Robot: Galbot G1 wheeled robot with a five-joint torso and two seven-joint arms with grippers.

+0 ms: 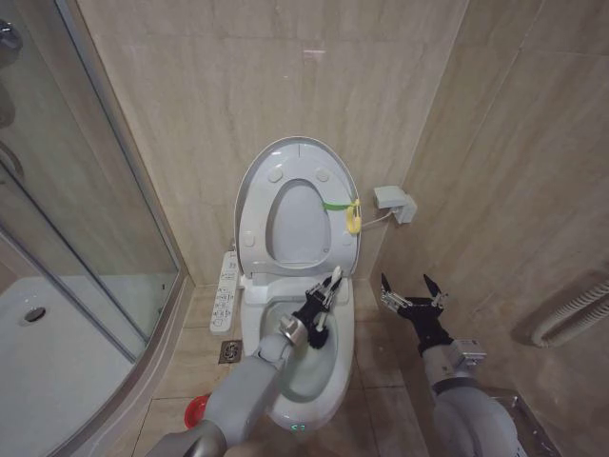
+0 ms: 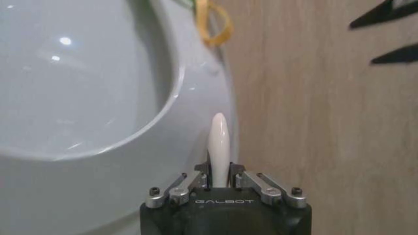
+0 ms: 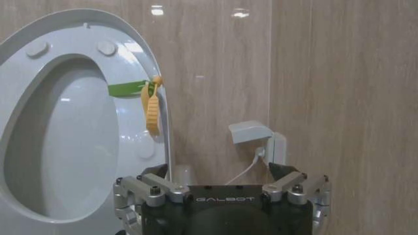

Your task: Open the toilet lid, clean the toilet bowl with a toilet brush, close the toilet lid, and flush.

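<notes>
Nearest, a red cup (image 1: pixel 194 410) sits on the floor by the toilet's left side. Over the glossy white toilet bowl (image 1: pixel 335 367), the left gripper (image 1: pixel 321 307) pinches the toilet brush (image 2: pixel 218 144) by its thin white handle. Beside the bowl's right rim, the right gripper (image 1: pixel 413 290) hangs spread wide, holding nothing. Beyond, the toilet lid (image 1: pixel 262 186) stands raised against the back wall, green strap and yellow ring (image 1: pixel 354 218) at its right edge.

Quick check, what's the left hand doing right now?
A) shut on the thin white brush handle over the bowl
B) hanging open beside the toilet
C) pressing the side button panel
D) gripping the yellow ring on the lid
A: the left hand is shut on the thin white stick handle of the toilet brush above the glossy white ceramic toilet bowl; the right hand hangs open beside it.
</notes>
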